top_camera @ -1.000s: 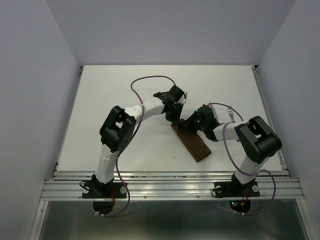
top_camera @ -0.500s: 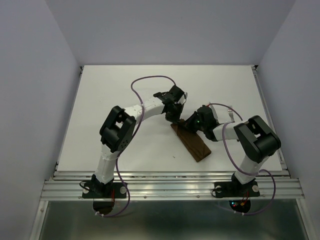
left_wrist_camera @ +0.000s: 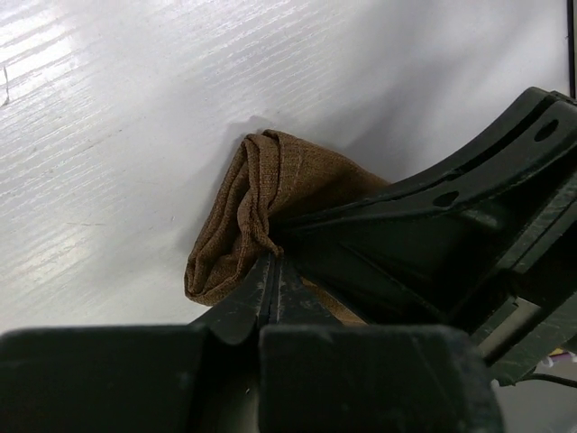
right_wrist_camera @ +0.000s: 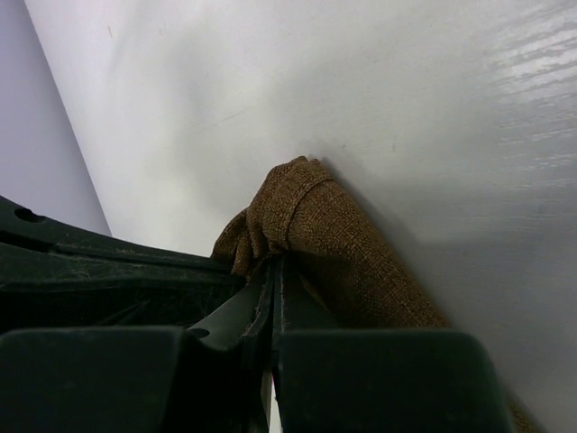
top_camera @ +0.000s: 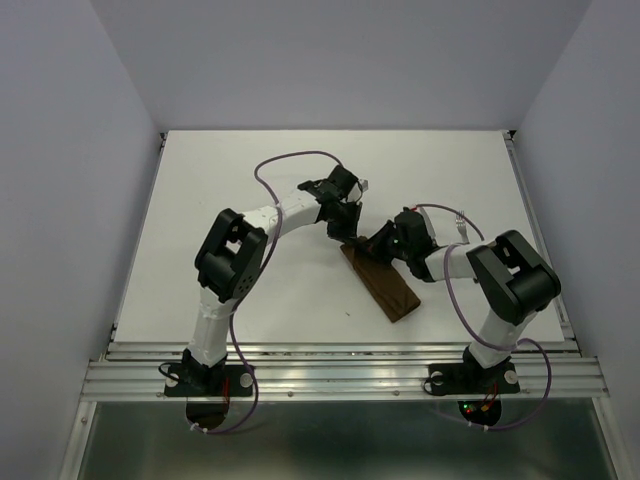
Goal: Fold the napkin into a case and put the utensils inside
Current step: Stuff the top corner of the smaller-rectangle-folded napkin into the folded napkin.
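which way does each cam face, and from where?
Top: above, behind the robot, looking down on table; left arm, right arm, napkin show.
Left wrist: along shut left fingers pinching the napkin end; right arm beside.
Right wrist: along shut right fingers on that end; left arm beside.
Shared: both wrist views show the same pinched end.

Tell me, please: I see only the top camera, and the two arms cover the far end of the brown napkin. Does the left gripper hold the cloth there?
Observer: Yes. In the left wrist camera, the left gripper is shut and pinches a wrinkled fold at the end of the napkin.
Operator: And the right one? From above I see only its black body.
Observer: The right wrist camera shows the right gripper shut as well. It holds a gathered fold of the napkin, and the cloth bunches up just ahead of it.
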Action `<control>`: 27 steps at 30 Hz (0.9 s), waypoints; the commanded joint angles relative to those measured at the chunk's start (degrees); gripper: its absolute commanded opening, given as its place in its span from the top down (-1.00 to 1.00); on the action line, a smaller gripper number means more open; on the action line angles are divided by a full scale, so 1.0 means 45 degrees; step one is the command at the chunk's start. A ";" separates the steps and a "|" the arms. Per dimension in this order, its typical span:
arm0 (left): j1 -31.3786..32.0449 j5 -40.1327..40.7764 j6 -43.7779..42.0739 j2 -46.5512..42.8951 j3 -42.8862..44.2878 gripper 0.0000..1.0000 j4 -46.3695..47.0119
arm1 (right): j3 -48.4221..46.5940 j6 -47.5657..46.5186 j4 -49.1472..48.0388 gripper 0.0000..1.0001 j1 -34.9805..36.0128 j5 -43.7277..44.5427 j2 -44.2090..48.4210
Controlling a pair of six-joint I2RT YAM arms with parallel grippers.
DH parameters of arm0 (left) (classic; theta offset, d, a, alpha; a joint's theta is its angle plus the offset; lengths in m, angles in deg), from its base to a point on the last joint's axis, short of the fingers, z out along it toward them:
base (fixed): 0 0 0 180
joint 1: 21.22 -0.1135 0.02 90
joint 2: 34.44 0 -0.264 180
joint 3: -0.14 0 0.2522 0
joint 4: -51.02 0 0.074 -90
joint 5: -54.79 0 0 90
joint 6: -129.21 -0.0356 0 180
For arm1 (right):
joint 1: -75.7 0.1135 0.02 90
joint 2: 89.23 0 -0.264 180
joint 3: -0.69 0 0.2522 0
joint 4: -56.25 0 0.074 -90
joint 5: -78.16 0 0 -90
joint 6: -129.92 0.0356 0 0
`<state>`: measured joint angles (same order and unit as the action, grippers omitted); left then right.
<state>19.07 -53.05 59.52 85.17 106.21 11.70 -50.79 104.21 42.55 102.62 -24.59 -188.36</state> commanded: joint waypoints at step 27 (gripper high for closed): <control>-0.0165 -0.0995 0.0056 -0.1072 -0.0397 1.00 0.0524 | 0.0801 0.2351 -0.7758 0.99 -0.0005 -0.0584 -0.1543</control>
<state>17.91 -55.63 60.07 84.60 105.29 13.87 -47.79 110.29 25.53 102.29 -26.62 -194.02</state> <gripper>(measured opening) 0.018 0.013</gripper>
